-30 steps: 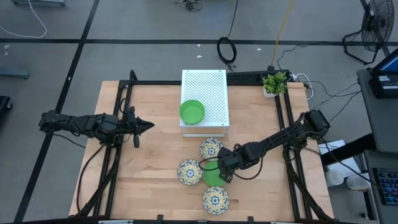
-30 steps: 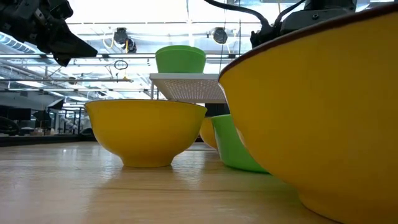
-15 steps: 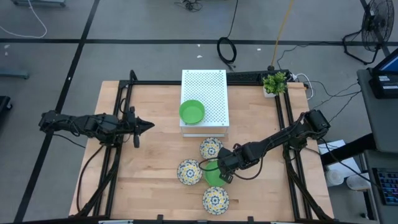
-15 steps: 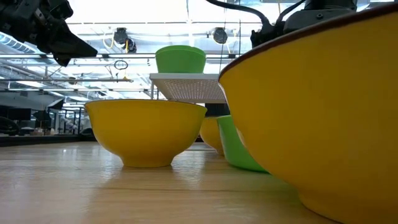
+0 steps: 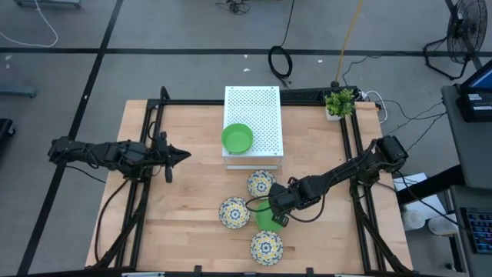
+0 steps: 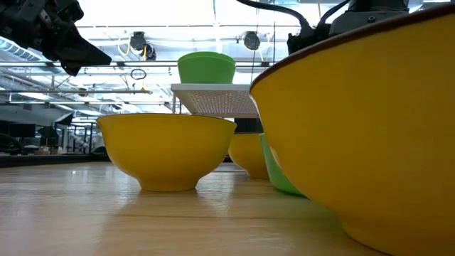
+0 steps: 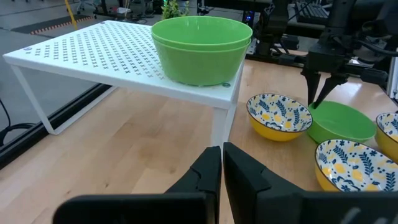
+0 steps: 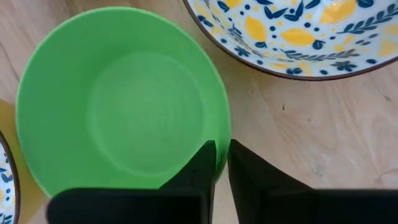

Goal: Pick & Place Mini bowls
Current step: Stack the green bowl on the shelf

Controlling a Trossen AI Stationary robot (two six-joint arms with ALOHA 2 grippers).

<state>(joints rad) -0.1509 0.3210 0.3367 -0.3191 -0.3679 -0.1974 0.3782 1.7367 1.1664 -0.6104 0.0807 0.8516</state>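
The right end effector had pinched the rim of the green bowl between the patterned bowls; the left end effector hung closed

Right wrist camera looks straight down into a plain green mini bowl, sitting on the pale wooden counter. The right gripper has its two dark fingers pinched onto the bowl's rim, one inside the wall, one outside, only a thin gap between them. Just beside the green one, a floral mini bowl shows its yellow-and-blue pattern. Another patterned rim peeks in on the green bowl's far side.
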